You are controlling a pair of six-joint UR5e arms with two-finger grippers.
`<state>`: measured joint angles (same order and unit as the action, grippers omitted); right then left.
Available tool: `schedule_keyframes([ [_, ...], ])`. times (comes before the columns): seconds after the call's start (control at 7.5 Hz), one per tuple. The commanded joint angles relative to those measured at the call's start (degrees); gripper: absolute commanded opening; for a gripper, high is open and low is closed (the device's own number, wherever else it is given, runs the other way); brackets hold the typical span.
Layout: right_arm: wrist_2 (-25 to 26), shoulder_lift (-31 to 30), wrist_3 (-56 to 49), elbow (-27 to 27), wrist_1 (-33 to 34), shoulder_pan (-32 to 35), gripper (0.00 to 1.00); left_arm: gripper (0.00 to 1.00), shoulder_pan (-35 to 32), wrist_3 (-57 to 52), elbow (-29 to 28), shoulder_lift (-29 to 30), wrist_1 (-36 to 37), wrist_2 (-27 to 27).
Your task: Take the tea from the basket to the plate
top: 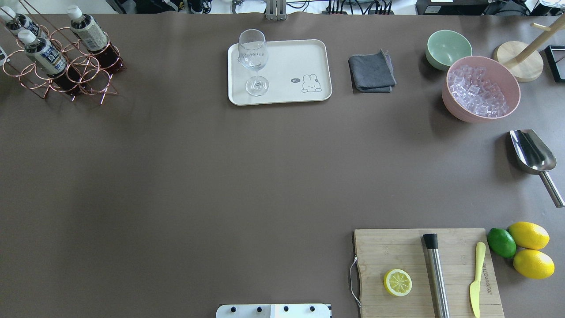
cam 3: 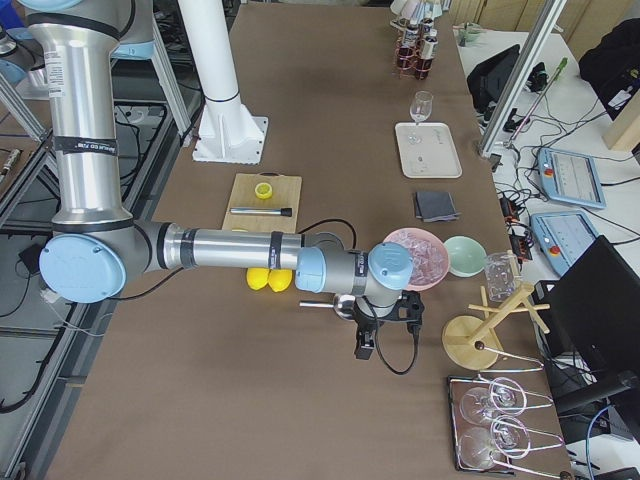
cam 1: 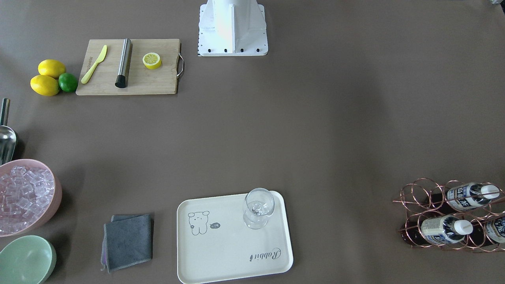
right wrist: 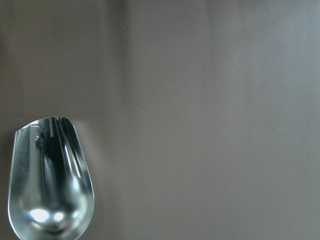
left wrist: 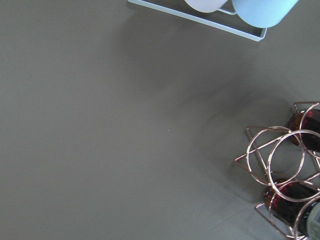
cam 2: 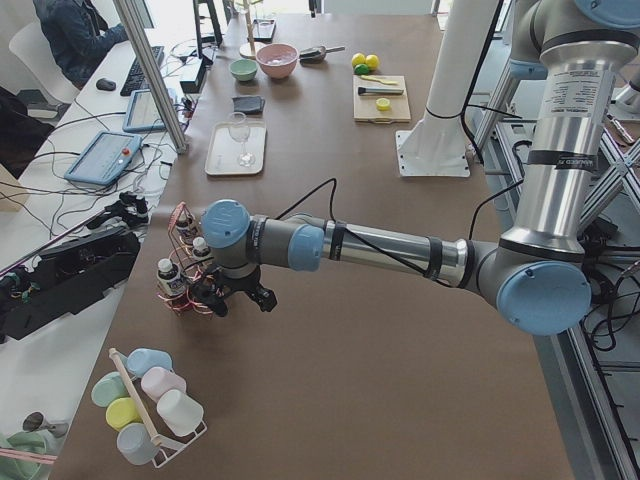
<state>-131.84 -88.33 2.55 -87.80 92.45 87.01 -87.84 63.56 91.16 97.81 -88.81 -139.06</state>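
Brown counter (top: 176,176) carries the basket (top: 31,81) at one corner, the tea (cam 1: 444,229) inside it, well apart from the plate (cam 1: 229,252) with a wine glass (cam 1: 258,207). The left gripper (cam 2: 235,297) hangs beside the basket and the right gripper (cam 3: 380,322) near the scoop (right wrist: 50,185); both are open.

Wide brown matte worktop (top: 212,176) under even light; alongside it, a white desk (cam 2: 90,105) cluttered with cables and tablets.

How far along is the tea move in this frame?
Nothing looks done yet: all three tea bottles sit in the basket, and the plate holds only a wine glass. In hand: the left pincer hangs beside the basket; it is open. Left to do: grasp one bottle, lift it out, set it on the plate.
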Motion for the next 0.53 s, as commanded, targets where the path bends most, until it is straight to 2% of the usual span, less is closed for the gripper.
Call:
schedule_keyframes([
  [0.0,0.00,0.00,0.00,0.00,0.01,0.00,1.00,0.98,0.74,15.22,-0.80,5.53,3.37,-0.07],
  [0.13,0.00,0.00,0.00,0.00,-0.08,0.00,1.00,0.98,0.66,22.50,-0.89,6.94,5.12,-0.07],
  [0.4,-0.09,0.00,0.00,-0.18,-0.08,0.00,1.00,0.98,0.57,24.41,-0.19,8.79,5.22,0.71],
])
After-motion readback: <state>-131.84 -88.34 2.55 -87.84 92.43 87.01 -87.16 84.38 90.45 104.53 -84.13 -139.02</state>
